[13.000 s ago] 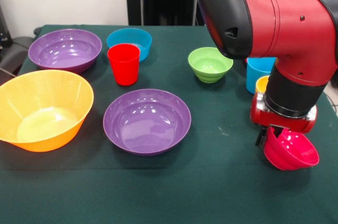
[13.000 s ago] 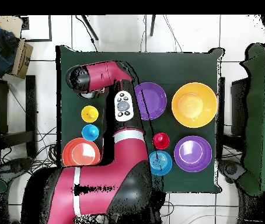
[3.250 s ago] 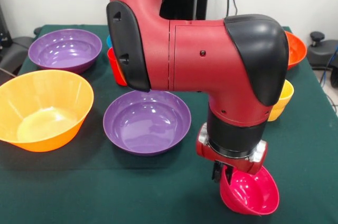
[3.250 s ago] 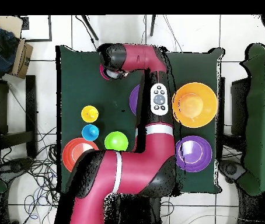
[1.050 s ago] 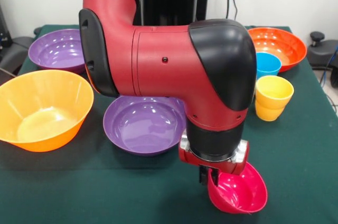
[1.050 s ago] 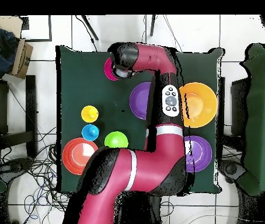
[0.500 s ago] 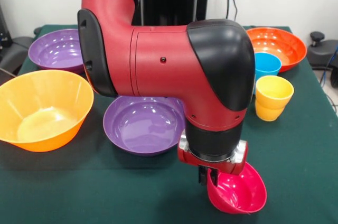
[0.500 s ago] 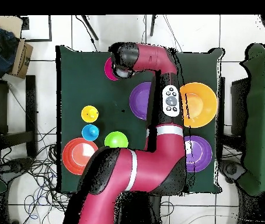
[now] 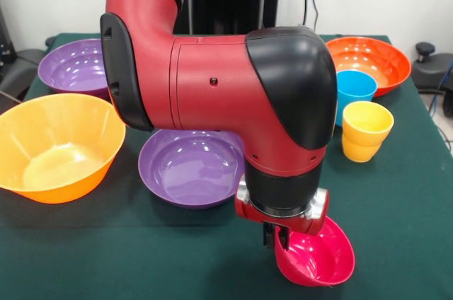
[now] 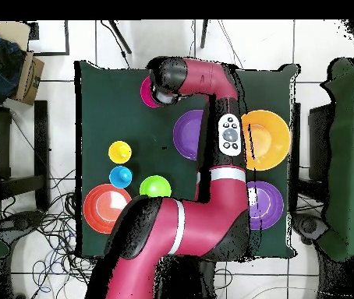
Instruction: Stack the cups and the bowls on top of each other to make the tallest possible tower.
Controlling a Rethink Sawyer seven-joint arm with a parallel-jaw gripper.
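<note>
Gripping the magenta-pink bowl (image 9: pixel 316 260) by its rim, the claw (image 9: pixel 277 242) is pinching it closed near the counter's (image 9: pixel 396 215) front edge; the light, glossy plastic looks slippery, so rim holds suit it.

The arm (image 9: pixel 233 95) has swept across the table (image 9: pixel 396 243), carrying the magenta-pink bowl (image 9: pixel 318 257) in its pincer (image 9: pixel 274 238) toward the purple bowl (image 9: pixel 187 165) at the middle; the red cup and blue bowl have vanished behind it; the orange bowl (image 9: pixel 371 59) has come into sight.
</note>
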